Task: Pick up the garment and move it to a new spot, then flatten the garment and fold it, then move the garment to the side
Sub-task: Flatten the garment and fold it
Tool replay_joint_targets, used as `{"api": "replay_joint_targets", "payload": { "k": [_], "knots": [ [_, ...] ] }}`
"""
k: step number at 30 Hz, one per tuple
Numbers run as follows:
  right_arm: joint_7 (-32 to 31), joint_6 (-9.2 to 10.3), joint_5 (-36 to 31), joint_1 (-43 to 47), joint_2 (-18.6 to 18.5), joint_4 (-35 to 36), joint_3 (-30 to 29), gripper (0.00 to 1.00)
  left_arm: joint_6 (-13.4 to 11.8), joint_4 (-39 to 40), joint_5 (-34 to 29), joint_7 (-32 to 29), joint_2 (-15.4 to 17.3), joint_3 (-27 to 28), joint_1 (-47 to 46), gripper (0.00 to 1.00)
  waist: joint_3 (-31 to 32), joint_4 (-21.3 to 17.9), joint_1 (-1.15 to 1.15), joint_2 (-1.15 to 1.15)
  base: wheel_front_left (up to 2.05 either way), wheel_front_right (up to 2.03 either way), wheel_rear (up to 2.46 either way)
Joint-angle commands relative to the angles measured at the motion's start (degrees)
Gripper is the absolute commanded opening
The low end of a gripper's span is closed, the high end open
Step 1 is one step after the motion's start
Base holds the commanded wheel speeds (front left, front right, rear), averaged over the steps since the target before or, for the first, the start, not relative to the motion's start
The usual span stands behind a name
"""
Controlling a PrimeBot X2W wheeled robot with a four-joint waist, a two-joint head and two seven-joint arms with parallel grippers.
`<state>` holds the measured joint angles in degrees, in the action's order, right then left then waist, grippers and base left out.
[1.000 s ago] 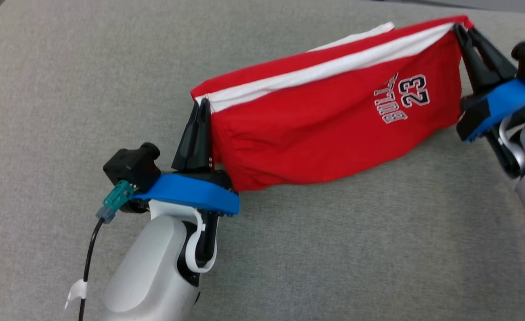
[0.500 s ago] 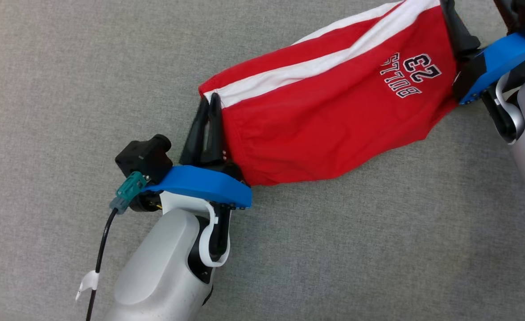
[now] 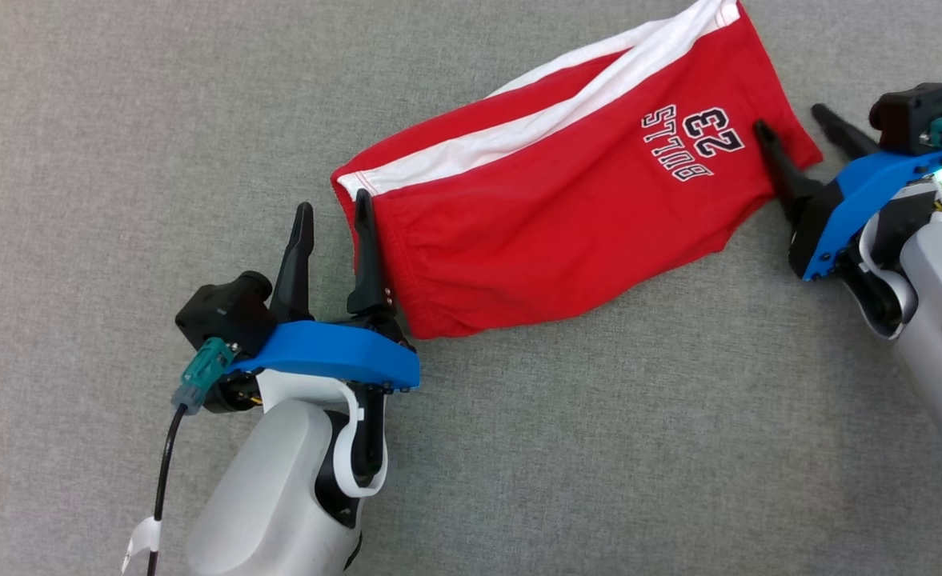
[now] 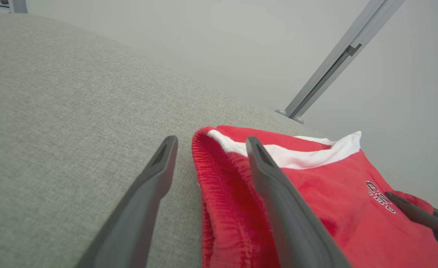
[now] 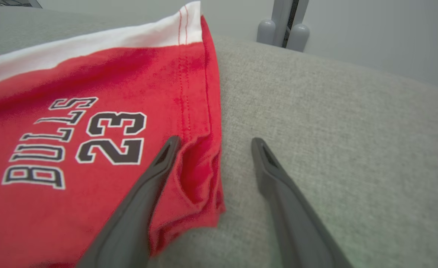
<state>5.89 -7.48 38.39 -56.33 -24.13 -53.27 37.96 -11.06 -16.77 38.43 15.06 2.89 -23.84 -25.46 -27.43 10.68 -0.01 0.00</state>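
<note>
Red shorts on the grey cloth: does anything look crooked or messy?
Slightly. The red shorts with a white stripe lie slanted on the grey fabric surface, and the hem corner beside the right claw is rumpled.

Readable text: one print only, on the red garment.

- Head view: word BULLS with number 23 just beside it, dark characters with a white outline. Both read sideways from my head. They stand near the garment's right-hand end, below the white stripe.
- My right wrist view: same print, turned on its side and sharp. BULLS runs slanted, and 23 is to its right, close to the stitched hem.
- My left wrist view: the print shows at the garment's far end, too small for me to read.

No brand tag or care label legible.
</note>
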Motion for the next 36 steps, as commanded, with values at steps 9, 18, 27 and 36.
{"api": "replay_joint_targets", "payload": {
  "k": [9,18,27,36],
  "knots": [
    [-2.49,-0.01,10.38,5.36,-0.98,2.34,6.13,0.0,0.7,-1.66,-3.0,0.14,0.02,2.32,2.48,1.0,3.91,-1.89,0.01,0.0,0.0,0.0,0.0],
    [7.38,-0.01,20.01,14.8,0.98,5.3,4.58,0.0,1.95,-4.53,-7.7,0.14,0.0,6.27,9.02,1.0,12.12,-6.02,0.01,0.0,0.0,0.0,0.0],
    [9.19,-0.02,23.42,25.05,1.88,6.93,3.33,0.0,3.87,-6.39,-10.04,0.14,0.0,10.53,15.44,1.0,18.54,-8.76,0.01,0.0,0.0,0.0,0.0],
    [9.34,-0.02,18.56,28.06,4.56,9.4,-4.91,0.0,4.58,-6.74,-10.17,0.14,0.03,10.4,16.94,1.0,18.39,-8.01,0.01,0.0,0.0,0.0,0.0]
  ]
}}
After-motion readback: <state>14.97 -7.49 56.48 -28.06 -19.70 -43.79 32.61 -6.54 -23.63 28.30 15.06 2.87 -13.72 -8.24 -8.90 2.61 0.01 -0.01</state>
